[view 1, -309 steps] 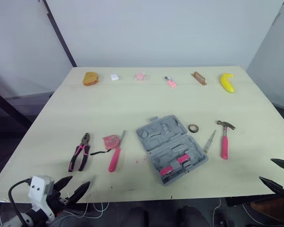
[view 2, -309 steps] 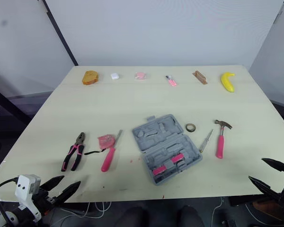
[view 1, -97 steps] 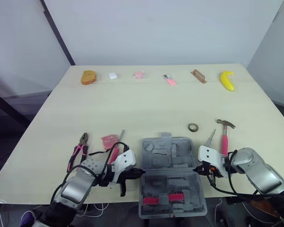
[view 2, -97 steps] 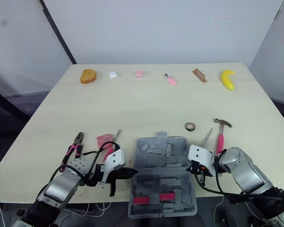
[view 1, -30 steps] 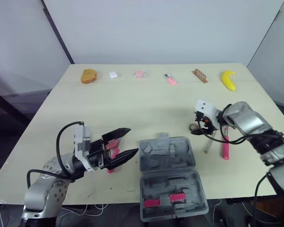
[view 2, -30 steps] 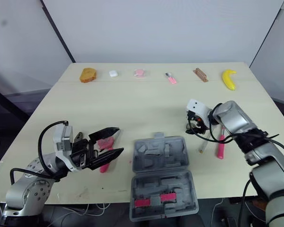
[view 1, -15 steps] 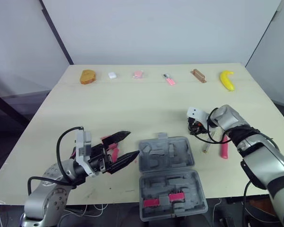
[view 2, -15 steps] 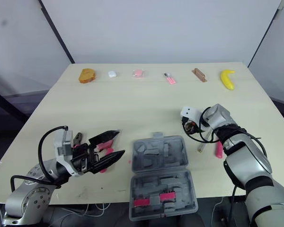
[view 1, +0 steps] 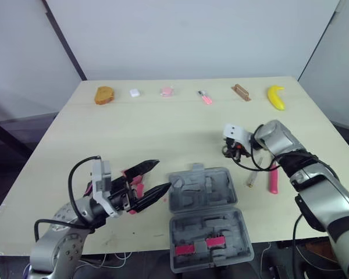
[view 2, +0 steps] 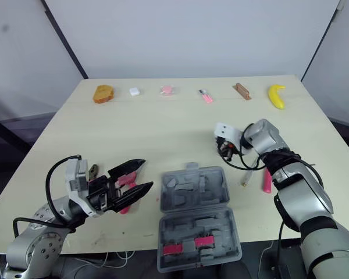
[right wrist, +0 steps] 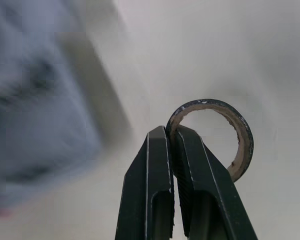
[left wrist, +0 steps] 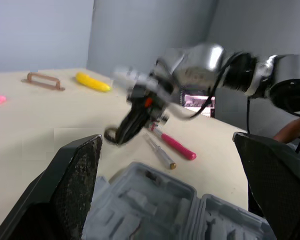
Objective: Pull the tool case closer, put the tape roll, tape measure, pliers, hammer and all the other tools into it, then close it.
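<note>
The grey tool case (view 1: 189, 187) lies open at the near middle of the table, lid side away from me. My right gripper (view 1: 229, 152) is shut on the wall of the dark tape roll (right wrist: 240, 134), low over the table just beyond the case's far right corner. The pink-handled hammer (view 1: 273, 181) and a screwdriver (view 1: 251, 179) lie right of the case. My left gripper (view 1: 163, 174) hovers wide open left of the case. Under it lie the pink tape measure (view 1: 131, 174) and a pink-handled tool (view 1: 138, 190), partly hidden. The pliers (view 2: 93, 170) peek out behind the left wrist.
Along the far edge sit a brown bread-like lump (view 1: 104, 95), a small white object (view 1: 134, 92), two small pink items (view 1: 166, 91) (view 1: 205, 97), a brown handle (view 1: 240, 92) and a banana (view 1: 275, 96). The case overhangs the near table edge.
The right gripper has closed on the tape roll and shifted it slightly left, toward the case. The left gripper stays open in about the same place. The camera has shifted a little.
</note>
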Tool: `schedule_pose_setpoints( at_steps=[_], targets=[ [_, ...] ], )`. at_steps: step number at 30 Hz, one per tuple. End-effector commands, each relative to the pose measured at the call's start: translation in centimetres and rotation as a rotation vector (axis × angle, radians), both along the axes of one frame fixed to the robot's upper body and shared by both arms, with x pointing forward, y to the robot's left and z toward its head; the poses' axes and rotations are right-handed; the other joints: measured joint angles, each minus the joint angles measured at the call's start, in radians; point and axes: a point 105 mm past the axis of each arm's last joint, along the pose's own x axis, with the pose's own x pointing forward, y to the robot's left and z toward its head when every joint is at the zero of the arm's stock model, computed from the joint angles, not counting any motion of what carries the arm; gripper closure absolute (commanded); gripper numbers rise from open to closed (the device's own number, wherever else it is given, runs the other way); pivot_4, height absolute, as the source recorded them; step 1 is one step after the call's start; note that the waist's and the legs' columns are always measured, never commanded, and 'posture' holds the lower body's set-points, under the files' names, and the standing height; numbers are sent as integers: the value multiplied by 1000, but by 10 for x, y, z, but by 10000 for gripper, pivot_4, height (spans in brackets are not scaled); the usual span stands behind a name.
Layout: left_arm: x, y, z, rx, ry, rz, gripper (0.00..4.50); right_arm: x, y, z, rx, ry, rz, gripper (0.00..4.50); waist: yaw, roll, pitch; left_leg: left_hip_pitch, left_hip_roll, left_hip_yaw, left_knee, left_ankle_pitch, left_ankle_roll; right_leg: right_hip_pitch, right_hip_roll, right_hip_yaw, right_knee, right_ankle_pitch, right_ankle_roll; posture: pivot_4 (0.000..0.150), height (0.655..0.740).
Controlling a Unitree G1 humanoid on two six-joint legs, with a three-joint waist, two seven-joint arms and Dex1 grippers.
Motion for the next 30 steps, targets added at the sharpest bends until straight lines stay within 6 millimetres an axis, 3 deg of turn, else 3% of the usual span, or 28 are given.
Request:
schedule_pose_setpoints(
  at_steps=[1, 3, 7, 12, 19, 29, 30],
  targets=[
    [-9, 27, -3, 6, 7, 90, 0, -32, 48, 25, 53, -27, 171, 43939, 0, 0, 0, 0, 0, 0, 0, 0, 0, 0, 1, 0, 0, 0, 0, 1500, 7400],
    [-12, 37, -6, 9, 24, 126, 0, -45, 66, 24, 62, -20, 223, 43939, 3, 0, 0, 0, 0, -2, 0, 0, 0, 0, 0, -1, 0, 0, -1, 1500, 7400],
    [-21, 47, -13, 55, 57, 166, 0, -51, 96, -1, 69, 1, 223, 43939, 16, -1, 0, -1, -3, -4, 0, 0, 0, 1, -4, -5, 0, 0, 0, 1500, 7400],
    [-22, 45, -12, 62, 57, 180, 0, -56, 112, -26, 59, 28, 233, 43939, 26, -1, -1, 0, -6, -4, 0, 0, -1, 2, -8, -6, 0, 0, 0, 1500, 7400],
    [-22, 47, -16, 64, 60, 191, 0, -64, 113, -46, 27, 66, 246, 43939, 12, -1, -1, 0, -6, -5, 0, 2, -4, 2, -6, -6, 0, 0, 0, 1500, 7400],
    [-23, 53, -25, 69, 68, 187, 0, -57, 109, -54, 8, 75, 216, 43939, 4, -1, 0, 0, -6, -5, -1, 1, -2, 2, -5, -6, 0, 0, 0, 1500, 7400],
    [-24, 54, -28, 68, 71, 187, 0, -56, 109, -54, 11, 71, 212, 41332, 4, -1, 0, 0, -6, -5, -1, 1, -2, 2, -5, -6, 0, 0, 0, 1500, 7400]
  ],
)
